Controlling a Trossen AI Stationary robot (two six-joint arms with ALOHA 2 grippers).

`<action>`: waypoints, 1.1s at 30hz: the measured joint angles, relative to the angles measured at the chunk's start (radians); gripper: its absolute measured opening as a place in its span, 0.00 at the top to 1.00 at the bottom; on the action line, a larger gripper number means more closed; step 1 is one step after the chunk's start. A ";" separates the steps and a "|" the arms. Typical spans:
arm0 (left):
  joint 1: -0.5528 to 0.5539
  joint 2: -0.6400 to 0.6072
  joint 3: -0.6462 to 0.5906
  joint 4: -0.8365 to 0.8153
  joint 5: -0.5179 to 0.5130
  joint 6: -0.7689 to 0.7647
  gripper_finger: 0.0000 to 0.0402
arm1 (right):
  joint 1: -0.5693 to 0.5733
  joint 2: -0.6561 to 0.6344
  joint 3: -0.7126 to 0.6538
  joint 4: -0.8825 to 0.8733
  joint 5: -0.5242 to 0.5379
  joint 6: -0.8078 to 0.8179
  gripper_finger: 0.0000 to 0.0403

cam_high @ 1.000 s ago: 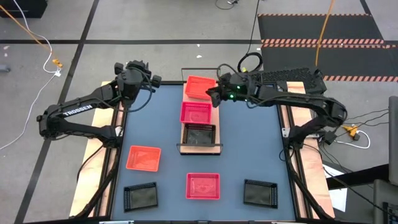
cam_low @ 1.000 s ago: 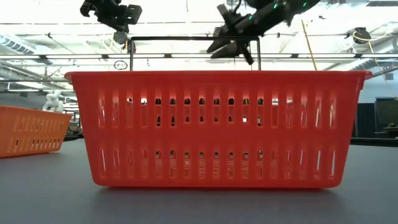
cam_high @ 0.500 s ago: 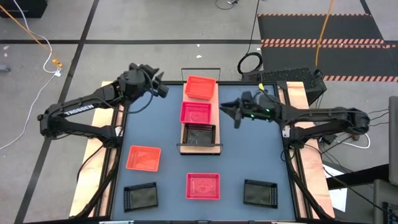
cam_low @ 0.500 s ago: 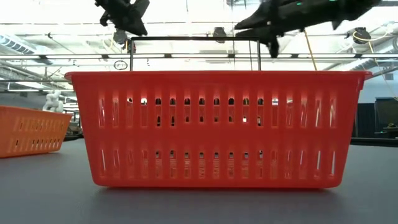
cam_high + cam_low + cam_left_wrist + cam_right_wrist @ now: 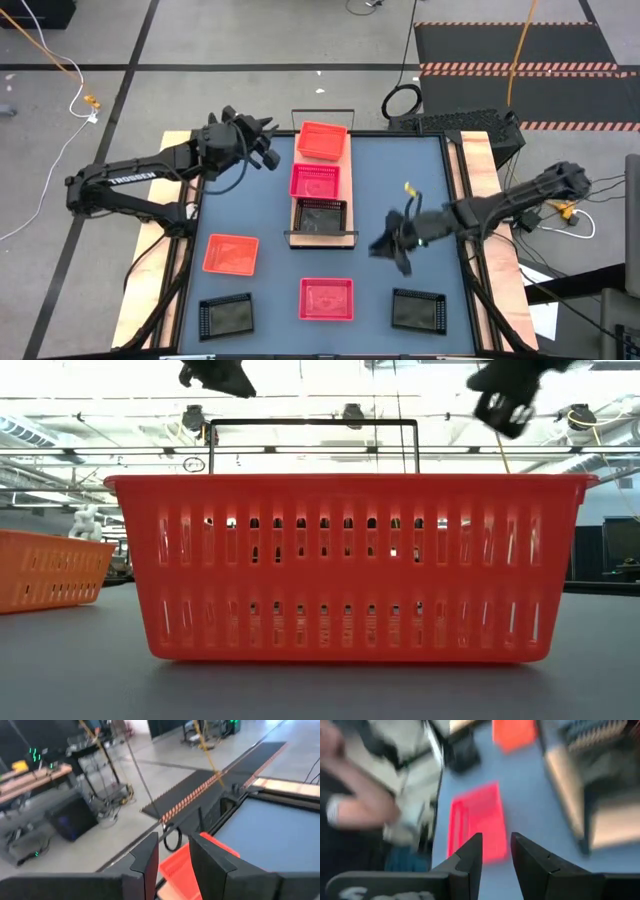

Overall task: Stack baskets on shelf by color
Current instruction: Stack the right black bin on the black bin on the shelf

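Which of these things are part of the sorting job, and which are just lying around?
Job: pink-red mesh plastic baskets, orange mesh plastic basket, black mesh plastic baskets, light-wood shelf board.

Lying about: yellow cable, white cable, coiled black cable, striped floor mat.

- In the low view a red basket [image 5: 348,565] fills most of the picture and hides nearly all of the table behind it; only the top of the shelf's black wire frame [image 5: 312,424] rises above its rim.
- An orange basket [image 5: 52,568] is cut off by that view's left edge.
- The left gripper [image 5: 215,374] and the right gripper [image 5: 505,398] are cut off by the top edge there.
- The right wrist view is blurred: a red basket [image 5: 476,821] reads only as a smear.
- From above, the right gripper [image 5: 390,245] is blurred.
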 joint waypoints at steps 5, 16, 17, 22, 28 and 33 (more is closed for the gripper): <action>-0.012 0.000 0.000 0.082 -0.001 0.078 0.72 | 0.153 0.114 0.154 -0.332 0.036 0.025 0.77; 0.003 0.034 -0.001 0.194 -0.001 0.106 0.72 | 0.279 0.291 0.209 -0.430 -0.095 -0.552 0.81; 0.003 0.039 -0.001 0.195 -0.001 0.104 0.72 | 0.281 0.305 0.209 -0.430 -0.095 -0.603 0.81; -0.003 0.069 -0.001 0.168 -0.001 0.068 0.72 | 0.282 0.369 0.209 -0.456 -0.094 -0.822 0.81; -0.009 0.073 -0.001 0.043 -0.002 -0.012 0.72 | 0.321 0.443 0.209 -0.495 -0.080 -0.975 0.81; -0.016 0.066 -0.001 -0.051 -0.008 -0.076 0.72 | 0.353 0.466 0.212 -0.467 0.009 -1.044 0.81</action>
